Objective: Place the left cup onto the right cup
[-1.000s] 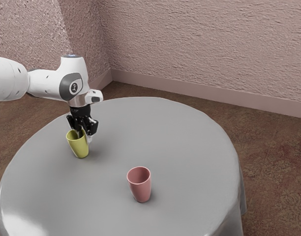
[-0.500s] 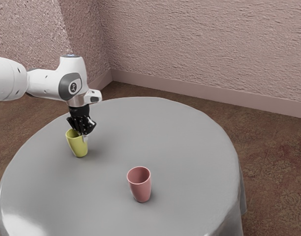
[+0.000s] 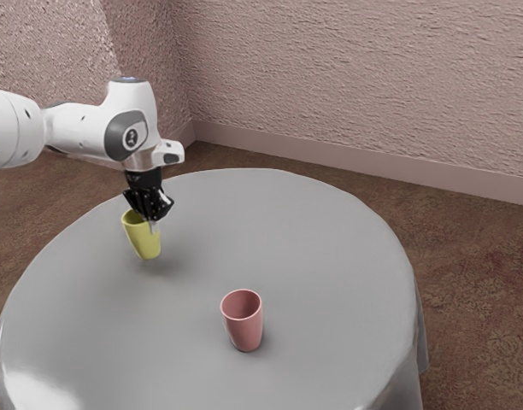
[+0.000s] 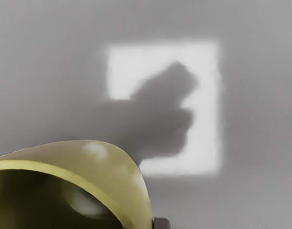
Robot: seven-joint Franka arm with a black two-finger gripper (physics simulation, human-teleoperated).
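Note:
My gripper [image 3: 149,216] is shut on the rim of the yellow-green cup [image 3: 142,237], which hangs tilted a little above the grey table [image 3: 330,256] at the exterior view's left. The same cup [image 4: 69,186] bulks large just under my hand in the wrist view, its open mouth toward the camera, with the shadow of hand and cup on the tabletop [image 4: 260,95] beyond it. The pink cup [image 3: 242,319] stands upright near the table's front, to the exterior view's right of and nearer than the held cup.
The round table is draped in a grey cloth that falls over its edge [image 3: 415,333]. A textured pink wall [image 3: 373,77] and brown floor [image 3: 484,256] lie behind it.
My gripper has risen and shifted slightly toward the exterior view's right, lifting the yellow-green cup off the table. The pink cup has stayed put.

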